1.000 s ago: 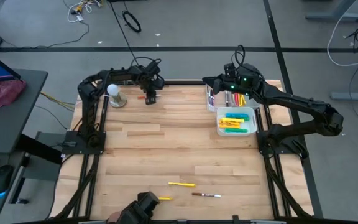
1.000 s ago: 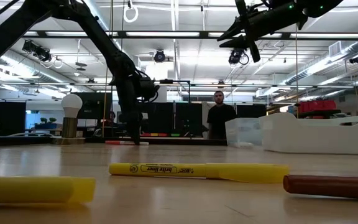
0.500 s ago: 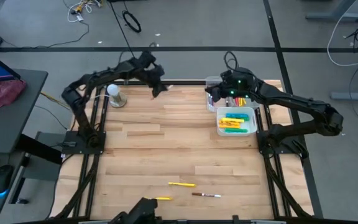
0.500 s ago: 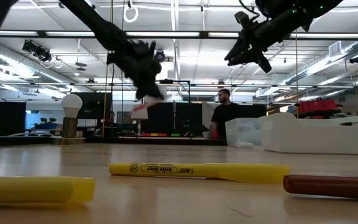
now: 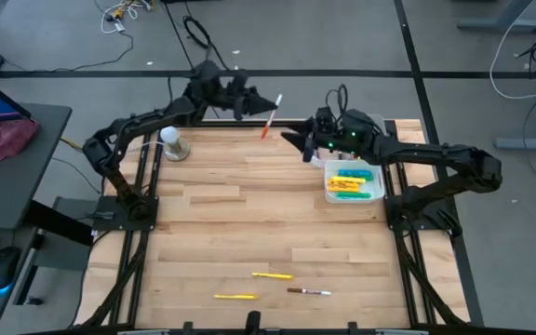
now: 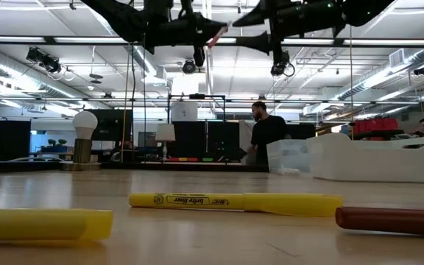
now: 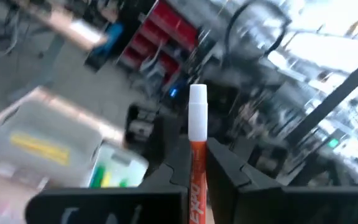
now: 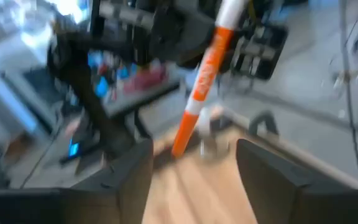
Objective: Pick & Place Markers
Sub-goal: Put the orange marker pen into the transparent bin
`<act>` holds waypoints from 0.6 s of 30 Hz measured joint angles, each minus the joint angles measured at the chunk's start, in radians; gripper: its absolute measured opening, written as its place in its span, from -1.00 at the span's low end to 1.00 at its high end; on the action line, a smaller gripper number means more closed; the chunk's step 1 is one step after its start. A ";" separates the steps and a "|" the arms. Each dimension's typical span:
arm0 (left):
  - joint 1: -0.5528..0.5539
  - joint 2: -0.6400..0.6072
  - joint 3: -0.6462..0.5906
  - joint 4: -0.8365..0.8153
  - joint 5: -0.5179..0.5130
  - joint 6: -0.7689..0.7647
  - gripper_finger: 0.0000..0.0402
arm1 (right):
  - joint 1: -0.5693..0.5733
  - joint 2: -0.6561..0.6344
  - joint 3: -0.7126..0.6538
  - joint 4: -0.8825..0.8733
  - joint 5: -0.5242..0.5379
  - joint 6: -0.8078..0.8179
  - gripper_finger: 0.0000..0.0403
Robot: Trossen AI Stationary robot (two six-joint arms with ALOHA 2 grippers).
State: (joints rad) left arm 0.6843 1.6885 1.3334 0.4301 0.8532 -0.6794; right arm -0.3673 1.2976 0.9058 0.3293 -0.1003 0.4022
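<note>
Markers: one orange-and-white marker (image 5: 270, 115) is now clamped in the left gripper (image 5: 254, 104) and held high over the table's far edge, lifted from the tabletop where it was a second ago. The right gripper (image 5: 296, 141), swung away from the clear bins (image 5: 354, 182) toward it, is now spread wide and empty, its fingers (image 8: 129, 168) framing the marker. A handover is judged imminent. Three markers (image 5: 273, 275) are left lying near the front edge.
</note>
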 joint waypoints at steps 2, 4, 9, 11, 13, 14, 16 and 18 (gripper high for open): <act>-0.004 -0.001 0.000 0.085 -0.015 -0.069 -0.87 | 0.018 0.003 0.000 0.066 0.064 0.004 0.21; -0.005 0.000 0.000 0.144 -0.028 -0.120 -0.87 | 0.029 0.003 0.000 0.118 0.095 -0.002 0.23; -0.008 0.000 0.000 0.193 -0.055 -0.174 -0.87 | 0.034 0.010 0.050 0.118 0.113 -0.045 0.22; -0.011 0.000 0.000 0.199 -0.067 -0.173 -0.87 | 0.032 0.031 0.087 0.070 0.119 -0.055 0.21; -0.012 0.000 0.000 0.204 -0.072 -0.172 -0.87 | 0.023 0.065 0.122 0.045 0.118 -0.044 0.20; -0.015 0.000 0.000 0.205 -0.073 -0.168 -0.87 | 0.022 0.080 0.135 0.045 0.114 -0.038 0.19; -0.015 0.000 0.000 0.204 -0.077 -0.165 -0.87 | 0.020 0.107 0.161 0.049 0.097 -0.026 0.18; -0.017 0.000 0.000 0.205 -0.082 -0.163 -0.86 | 0.021 0.132 0.176 0.049 0.087 -0.023 0.16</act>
State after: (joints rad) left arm 0.6678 1.6886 1.3338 0.6353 0.7707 -0.8424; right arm -0.3462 1.4299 1.0822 0.3779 -0.0135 0.3797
